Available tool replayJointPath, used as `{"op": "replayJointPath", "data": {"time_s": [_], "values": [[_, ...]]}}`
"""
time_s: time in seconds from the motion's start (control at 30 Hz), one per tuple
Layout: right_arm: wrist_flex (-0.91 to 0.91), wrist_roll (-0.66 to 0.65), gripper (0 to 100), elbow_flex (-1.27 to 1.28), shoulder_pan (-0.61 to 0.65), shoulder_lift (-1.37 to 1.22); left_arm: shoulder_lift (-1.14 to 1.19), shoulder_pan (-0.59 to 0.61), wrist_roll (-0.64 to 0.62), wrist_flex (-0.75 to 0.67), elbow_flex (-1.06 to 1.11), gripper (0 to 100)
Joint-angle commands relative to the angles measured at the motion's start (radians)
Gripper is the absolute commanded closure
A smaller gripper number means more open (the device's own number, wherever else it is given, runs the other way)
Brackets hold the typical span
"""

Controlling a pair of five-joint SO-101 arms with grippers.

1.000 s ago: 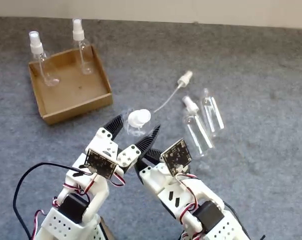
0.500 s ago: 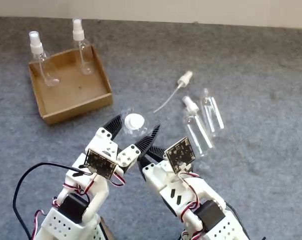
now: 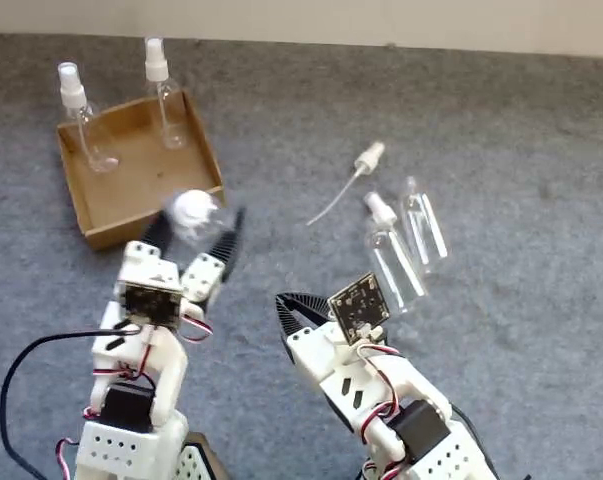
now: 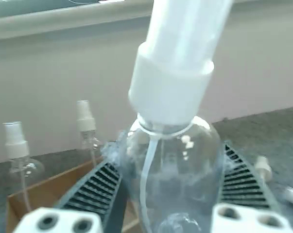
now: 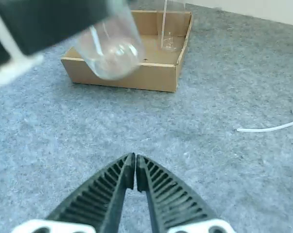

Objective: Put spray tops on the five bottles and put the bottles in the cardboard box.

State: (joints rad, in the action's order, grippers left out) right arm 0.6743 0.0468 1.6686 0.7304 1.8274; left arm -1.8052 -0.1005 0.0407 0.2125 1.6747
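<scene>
The capped bottle (image 3: 194, 211) is hanging just beside the cardboard box's (image 3: 149, 216) near wall, apparently not yet over its interior. Your left gripper (image 3: 199, 226) is clamping it by the body. Your right gripper (image 5: 135, 175) is resting closed and empty, low over the carpet (image 3: 301, 120).

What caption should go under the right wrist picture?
Shut black right gripper above grey carpet, facing a clear plastic bottle held near the brown cardboard box.

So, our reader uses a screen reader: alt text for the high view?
The left claw holds a capped bottle by the cardboard box, where two capped bottles stand. The right claw is shut; two more bottles and a loose spray top lie on the carpet.
</scene>
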Motion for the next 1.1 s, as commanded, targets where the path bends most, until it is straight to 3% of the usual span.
{"op": "replayJointPath", "data": {"time_s": [0.0,0.17,0.43,0.93,1.07], "values": [[0.005,0.008,99.3,0.116,-0.013,0.010,-0.015,0.134,0.009,-0.084,0.012,85],[0.005,0.008,99.3,0.116,-0.013,0.010,-0.004,0.239,0.008,-0.068,-0.064,85],[0.007,0.008,99.3,0.116,-0.013,0.010,0.068,0.271,0.008,0.164,-0.377,85],[0.007,0.008,99.3,0.116,-0.013,0.008,0.963,0.272,0.009,0.160,-0.855,85],[0.007,0.008,99.3,0.116,-0.016,0.008,1.125,0.305,0.006,0.055,-0.912,85]]}}
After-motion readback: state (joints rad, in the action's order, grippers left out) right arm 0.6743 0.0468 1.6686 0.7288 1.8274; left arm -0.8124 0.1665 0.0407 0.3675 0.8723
